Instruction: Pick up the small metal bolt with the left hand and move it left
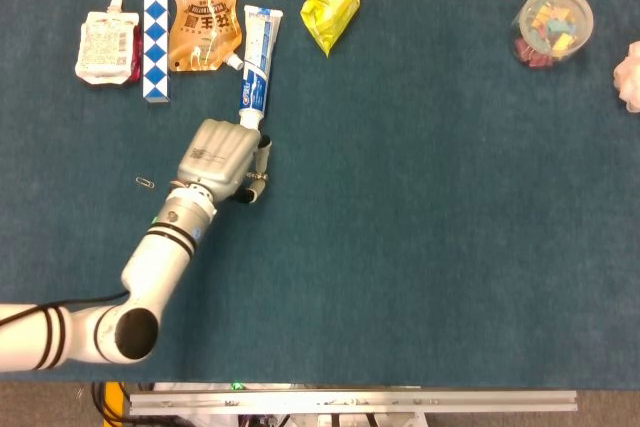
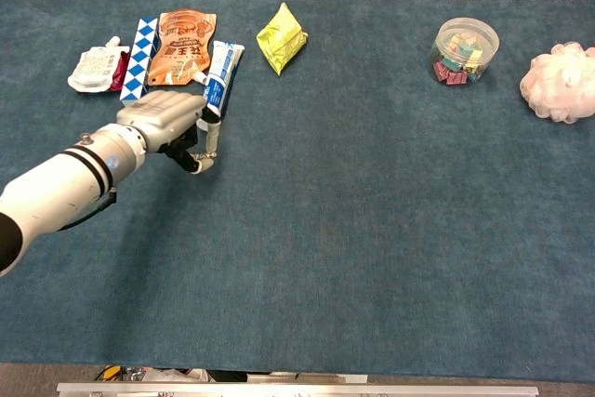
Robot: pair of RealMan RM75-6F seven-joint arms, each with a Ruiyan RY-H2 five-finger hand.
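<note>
Left arm [image 1: 150, 262] comes in from the near left edge, white with black bands, over blue cloth table [image 1: 420, 247]. Left hand [image 1: 218, 159] is back-up with fingers curled under. Head view hides what is under the palm, only a fingertip [image 1: 262, 155] and thumb tip show at the right side. Chest view shows the left hand [image 2: 165, 118] from the side, fingers [image 2: 212, 141] bent down and closed toward the thumb, with a small pale bit at the tips that may be the small metal bolt [image 2: 208, 161]. Too small to be sure, so cannot tell if it is pinched; the bolt shows nowhere else on the cloth. Right hand not in either view.

Paper clip [image 1: 146, 182] lies just left of the hand, seen in head view only.

Beyond the hand, toothpaste tube [image 1: 258, 67] lies cap-end toward the knuckles, almost touching them, blue and white print too small to read. Left of it is an orange pouch [image 1: 204, 11] with large Chinese characters, then a blue-white checkered stick [image 1: 155, 35], then a white spout pouch [image 1: 105, 47] with red side, text unreadable. Yellow crumpled packet [image 1: 331, 5] sits further right. Far right is a clear round tub [image 1: 553, 25] of coloured bits. Pink puff [image 2: 560, 83] shows whole in chest view, cut off at the head view edge.
</note>
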